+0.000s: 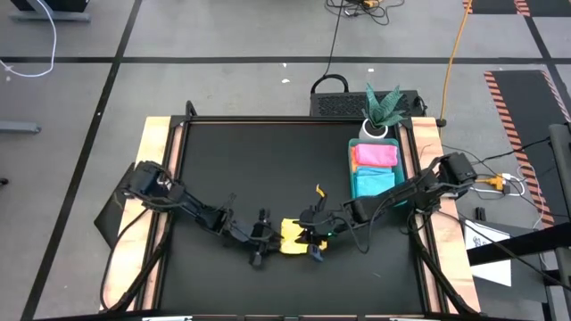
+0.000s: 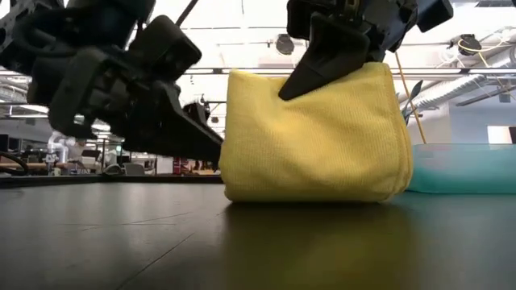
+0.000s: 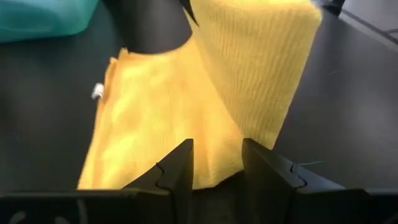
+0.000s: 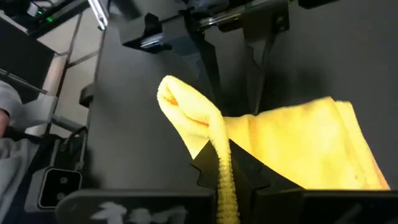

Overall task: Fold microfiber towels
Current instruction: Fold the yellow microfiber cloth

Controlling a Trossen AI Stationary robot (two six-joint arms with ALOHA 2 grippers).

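Yellow microfiber, a small soft towel (image 1: pixel 293 237), lies a little in front of the middle of the black table (image 1: pixel 259 160), roughly midway between the left and right edges. Both dark robot arms meet at it.

The right gripper (image 1: pixel 314 239) reaches in from the right edge and has its fingers pinched tight on one edge of the yellow towel. In the right wrist view, that edge (image 4: pixel 219 168) runs as a thin ridge between the closed fingers, with a loop of cloth bulging beyond them. In the low view, the towel (image 2: pixel 314 137) stands lifted in a tall, rounded fold with its bottom resting on the table, and the right gripper (image 2: pixel 322 68) holds it at the top.

The left gripper (image 1: pixel 266 239) comes in from the left edge and sits just beside the towel's left side. Its fingers (image 3: pixel 177 174) stand apart with a moderate gap, low over the near edge of the cloth, and they grip nothing. The left wrist view shows part of the towel flat on the table and part drawn upward.

Near the right edge of the table, a green tray (image 1: pixel 353 153) holds a pink towel (image 1: pixel 376 154) toward the back and a light blue towel (image 1: pixel 373 183) in front of it. A small potted plant (image 1: pixel 382 111) stands at the back right corner, just behind the tray.
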